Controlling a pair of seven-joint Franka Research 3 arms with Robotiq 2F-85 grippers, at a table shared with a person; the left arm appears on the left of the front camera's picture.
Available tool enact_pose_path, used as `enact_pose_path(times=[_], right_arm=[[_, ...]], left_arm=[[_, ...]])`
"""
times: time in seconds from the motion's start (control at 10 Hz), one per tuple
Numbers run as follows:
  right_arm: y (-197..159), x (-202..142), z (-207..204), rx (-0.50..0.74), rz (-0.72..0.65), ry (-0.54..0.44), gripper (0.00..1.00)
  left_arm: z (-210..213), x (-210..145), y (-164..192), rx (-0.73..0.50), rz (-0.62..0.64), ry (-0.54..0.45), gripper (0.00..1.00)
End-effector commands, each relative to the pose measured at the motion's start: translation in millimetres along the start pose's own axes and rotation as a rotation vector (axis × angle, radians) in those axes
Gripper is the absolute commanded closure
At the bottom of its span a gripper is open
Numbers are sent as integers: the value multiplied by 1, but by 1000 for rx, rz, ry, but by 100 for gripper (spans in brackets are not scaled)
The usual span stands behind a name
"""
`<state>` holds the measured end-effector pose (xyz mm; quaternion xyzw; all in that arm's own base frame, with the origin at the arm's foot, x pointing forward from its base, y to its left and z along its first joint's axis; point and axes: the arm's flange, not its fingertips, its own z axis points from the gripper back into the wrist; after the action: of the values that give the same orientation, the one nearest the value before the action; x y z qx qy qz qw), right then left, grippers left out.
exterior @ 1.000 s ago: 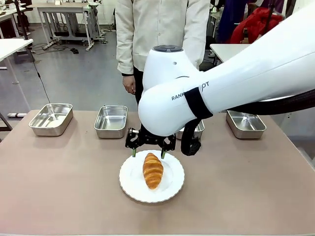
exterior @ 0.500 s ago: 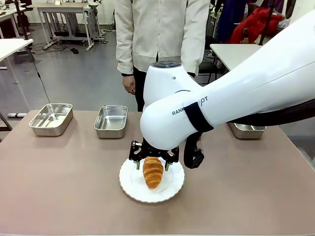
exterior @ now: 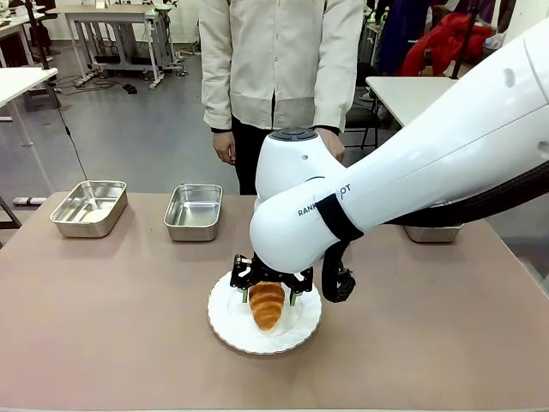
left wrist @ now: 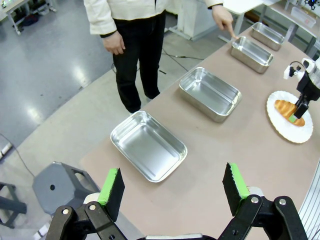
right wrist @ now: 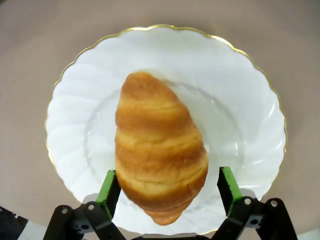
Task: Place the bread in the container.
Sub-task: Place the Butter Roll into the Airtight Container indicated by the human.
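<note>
The bread (exterior: 267, 307) is a golden-brown ridged croissant lying on a round white plate (exterior: 225, 324) near the table's front middle. My right gripper (exterior: 268, 297) stands open low over the plate, one green pad on each side of the bread (right wrist: 159, 145). In the right wrist view the gripper (right wrist: 168, 181) straddles the bread's thick end with small gaps. Several shiny steel containers stand in a row at the far side, such as a container (exterior: 194, 211). The person's hand (left wrist: 222, 17) points at the third container (left wrist: 251, 51). My left gripper (left wrist: 172, 182) hangs open, high over the table's left end.
Another steel tray (exterior: 89, 207) sits at the far left, and one (exterior: 433, 233) peeks out behind my right arm. The person stands at the far edge in a light jacket. Bare brown tabletop lies left and right of the plate (right wrist: 75, 75).
My right gripper has come down and toward the near side, from above the plate's far rim to around the bread. Its jaws stayed open. The bread has not moved.
</note>
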<state>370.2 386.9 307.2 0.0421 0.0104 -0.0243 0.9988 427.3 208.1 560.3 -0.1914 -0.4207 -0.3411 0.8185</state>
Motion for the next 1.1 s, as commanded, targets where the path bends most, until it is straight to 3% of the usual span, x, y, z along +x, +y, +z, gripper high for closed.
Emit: enact_pose_path(times=[0.0,0.2,0.3,0.4,0.5,0.6,0.7,0.8,0.9,1.0], right_arm=[[9,4,-5,-28,-7,-34,0],[11,4,-5,-32,19,-16,5],[13,2,-5,-29,59,-38,20],[14,3,-4,-30,66,-48,25],[14,2,-3,-34,81,-47,40],[15,2,-3,-41,82,-45,25],[15,3,-5,-62,83,-38,60],[15,4,-4,-112,57,-67,45],[9,-3,-2,-31,72,-27,45],[9,-3,-2,-31,72,-27,45]], left_arm=[[2,0,-1,0,-2,-4,0],[2,0,-1,0,-2,-4,0],[2,0,-1,0,-2,-4,0],[2,0,-1,0,-2,-4,0],[2,0,-1,0,-2,-4,0],[2,0,-1,0,-2,-4,0],[2,0,-1,0,-2,-4,0],[2,0,-1,0,-2,-4,0],[2,0,-1,0,-2,-4,0],[2,0,-1,0,-2,-4,0]])
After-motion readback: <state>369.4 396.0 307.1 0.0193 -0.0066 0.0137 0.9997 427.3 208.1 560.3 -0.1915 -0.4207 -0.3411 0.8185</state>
